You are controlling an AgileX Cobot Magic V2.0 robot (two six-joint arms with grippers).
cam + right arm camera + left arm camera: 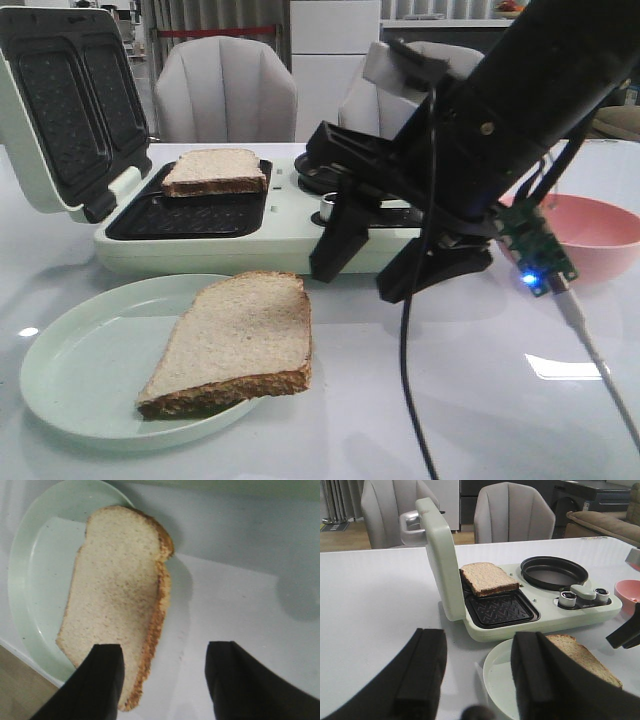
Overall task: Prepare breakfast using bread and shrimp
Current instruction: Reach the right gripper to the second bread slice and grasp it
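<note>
Fingers of the left gripper stand apart with nothing between them, near the pale green round plate at the worktop's front left, while the right gripper hangs with its fingers spread and empty over bare white tabletop just beside the plate's right rim. One beige wholemeal bread slice with a brown crust lies on that plate, its right edge overhanging the rim. Toward the back edge, a second slice rests tilted across the far rim of the open pale green sandwich maker's dark tray, and a pink bowl sits near the right edge.
</note>
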